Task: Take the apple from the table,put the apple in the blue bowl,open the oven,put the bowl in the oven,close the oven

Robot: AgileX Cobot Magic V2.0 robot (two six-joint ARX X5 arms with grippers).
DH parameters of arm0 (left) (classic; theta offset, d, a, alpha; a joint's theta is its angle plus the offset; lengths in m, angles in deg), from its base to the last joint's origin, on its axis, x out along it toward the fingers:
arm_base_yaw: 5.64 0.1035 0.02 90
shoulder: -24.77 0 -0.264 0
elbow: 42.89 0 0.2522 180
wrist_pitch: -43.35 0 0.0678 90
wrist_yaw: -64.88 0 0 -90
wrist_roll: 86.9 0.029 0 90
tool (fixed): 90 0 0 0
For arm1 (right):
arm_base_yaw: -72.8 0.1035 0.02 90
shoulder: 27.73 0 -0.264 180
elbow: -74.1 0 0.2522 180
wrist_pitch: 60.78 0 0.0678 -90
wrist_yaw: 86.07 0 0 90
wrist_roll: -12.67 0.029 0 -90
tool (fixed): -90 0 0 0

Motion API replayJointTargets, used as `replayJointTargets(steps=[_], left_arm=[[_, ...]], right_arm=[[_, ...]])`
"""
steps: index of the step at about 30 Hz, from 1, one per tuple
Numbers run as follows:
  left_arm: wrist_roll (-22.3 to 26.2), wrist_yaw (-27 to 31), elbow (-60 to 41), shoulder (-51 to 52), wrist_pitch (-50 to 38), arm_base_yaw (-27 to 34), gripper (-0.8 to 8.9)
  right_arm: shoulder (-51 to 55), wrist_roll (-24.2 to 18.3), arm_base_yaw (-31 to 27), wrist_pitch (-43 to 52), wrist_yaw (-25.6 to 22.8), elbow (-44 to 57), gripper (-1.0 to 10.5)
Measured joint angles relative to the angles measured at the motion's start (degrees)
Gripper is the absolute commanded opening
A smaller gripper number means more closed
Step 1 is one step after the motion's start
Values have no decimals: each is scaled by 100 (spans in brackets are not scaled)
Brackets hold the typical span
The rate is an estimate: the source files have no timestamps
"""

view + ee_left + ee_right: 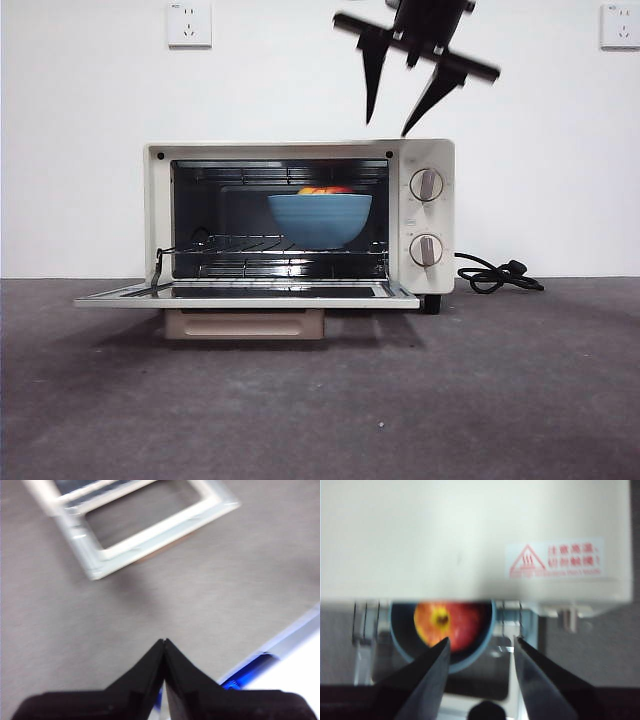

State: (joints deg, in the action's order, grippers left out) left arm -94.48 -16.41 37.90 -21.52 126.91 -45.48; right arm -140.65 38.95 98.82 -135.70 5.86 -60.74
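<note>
oven [300, 225] door down | blue bowl [320, 220] with apple [451, 625] on rack | right gripper [388, 128] released above | left gripper [164, 642] clenched, empty

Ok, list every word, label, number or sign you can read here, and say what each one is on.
Warning sticker on the top of the oven: red triangle with a heat symbol, then two lines of red Chinese characters, 注意高温 and 切勿触摸 (caution, high temperature, do not touch).
Markings around the two knobs: too small to read.
Small marks on the wall sockets: too small to read.
No brand name or number can be read anywhere.
</note>
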Motion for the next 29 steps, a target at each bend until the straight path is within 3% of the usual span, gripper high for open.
replayJointTargets(steps=[6,12,19,29], left_arm=[[212,-138,0,-588,-343,511,-8],[590,-1342,0,-1311,-920,1556,-8],[763,-2927,0,-2181,-1508,3012,-8],[754,-3499,-59,-3276,-2277,4188,-8]], right_arm=[[632,-1073,160,-748,-109,0,23],[1351,-1902,376,-1121,-111,0,-2],[2188,-2280,608,-1567,-254,0,-9],[3171,-2354,898,-1633,-651,-2,-9]])
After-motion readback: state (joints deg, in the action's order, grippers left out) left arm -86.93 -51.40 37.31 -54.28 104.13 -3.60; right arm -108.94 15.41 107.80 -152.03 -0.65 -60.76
